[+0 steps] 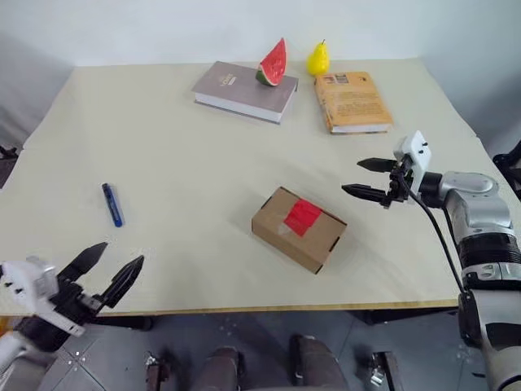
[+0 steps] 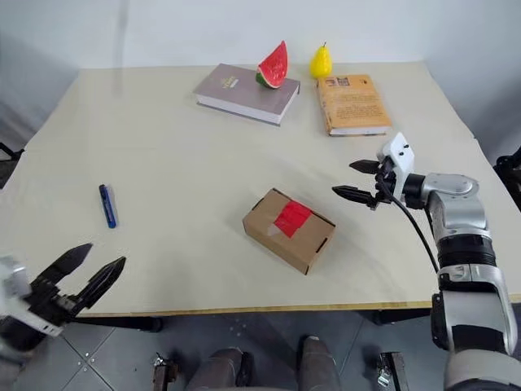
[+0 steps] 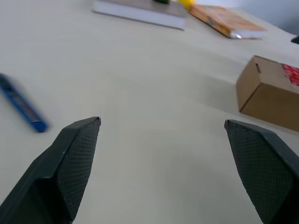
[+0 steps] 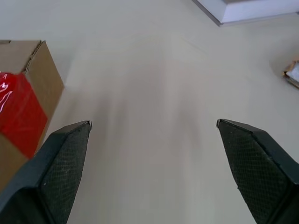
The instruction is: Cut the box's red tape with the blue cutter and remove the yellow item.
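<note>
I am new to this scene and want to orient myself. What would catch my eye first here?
Probably the red tape on the closed box near the middle of the table. Next, the watermelon slice standing on the grey book at the far edge, with the yellow pear beside it. The blue cutter lies alone toward the left.

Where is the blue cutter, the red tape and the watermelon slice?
blue cutter (image 1: 112, 204), left eye view, middle of its blue body.
red tape (image 1: 303, 217), left eye view, centre of the red patch.
watermelon slice (image 1: 274, 63), left eye view, its red flesh.
</note>
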Robot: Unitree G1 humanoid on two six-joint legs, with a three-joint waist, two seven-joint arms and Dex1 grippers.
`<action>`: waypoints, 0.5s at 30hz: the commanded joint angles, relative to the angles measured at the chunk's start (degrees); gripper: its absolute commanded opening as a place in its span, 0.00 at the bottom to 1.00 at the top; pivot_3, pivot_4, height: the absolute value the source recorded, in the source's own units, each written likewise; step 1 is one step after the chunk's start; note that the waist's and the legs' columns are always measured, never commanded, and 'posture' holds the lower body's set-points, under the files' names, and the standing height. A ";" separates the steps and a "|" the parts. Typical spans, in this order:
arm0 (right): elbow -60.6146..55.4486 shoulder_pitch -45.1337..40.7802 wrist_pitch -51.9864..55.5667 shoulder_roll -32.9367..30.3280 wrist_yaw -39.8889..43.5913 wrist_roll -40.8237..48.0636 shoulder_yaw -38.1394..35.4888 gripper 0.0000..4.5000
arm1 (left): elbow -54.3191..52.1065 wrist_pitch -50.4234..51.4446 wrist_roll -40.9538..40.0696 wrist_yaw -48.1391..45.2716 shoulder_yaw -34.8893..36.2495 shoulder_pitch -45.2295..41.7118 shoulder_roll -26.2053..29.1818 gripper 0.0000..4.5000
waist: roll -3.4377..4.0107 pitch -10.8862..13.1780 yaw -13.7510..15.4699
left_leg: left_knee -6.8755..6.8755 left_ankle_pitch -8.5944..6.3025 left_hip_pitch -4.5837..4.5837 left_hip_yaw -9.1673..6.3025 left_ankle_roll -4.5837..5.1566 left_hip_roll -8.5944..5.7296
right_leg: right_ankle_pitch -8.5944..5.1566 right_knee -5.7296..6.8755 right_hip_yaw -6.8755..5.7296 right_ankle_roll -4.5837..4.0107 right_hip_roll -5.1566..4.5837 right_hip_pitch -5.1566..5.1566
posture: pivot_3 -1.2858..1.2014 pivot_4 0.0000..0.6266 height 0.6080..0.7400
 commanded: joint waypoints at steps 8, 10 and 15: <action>-3.27 -4.10 3.03 1.72 6.53 1.68 0.19 0.99 | -2.40 -2.06 4.43 17.65 3.51 0.92 -3.03 1.00 | 0.01 0.00 0.68 | -0.01 -0.07 -0.01 -0.06 0.01 -0.02 | -0.01 -0.09 0.01 -0.02 0.00 0.04 | 0.52 0.24 1.00; -4.97 -4.30 4.21 2.13 6.71 2.43 -0.05 0.99 | -1.91 -0.70 4.38 23.38 2.31 -3.57 -3.24 1.00 | 0.01 0.00 0.55 | 0.00 -0.07 -0.01 -0.06 0.01 -0.02 | -0.01 -0.03 0.00 -0.01 0.03 0.03 | 0.52 0.24 1.00; -11.83 -3.59 7.07 3.39 6.49 4.15 0.03 0.99 | 3.48 5.37 11.96 40.02 -3.95 -21.16 -1.51 1.00 | -0.03 -0.05 0.55 | 0.05 -0.05 0.01 -0.08 -0.03 -0.04 | 0.01 0.35 -0.04 0.03 0.08 -0.08 | 0.52 0.24 1.00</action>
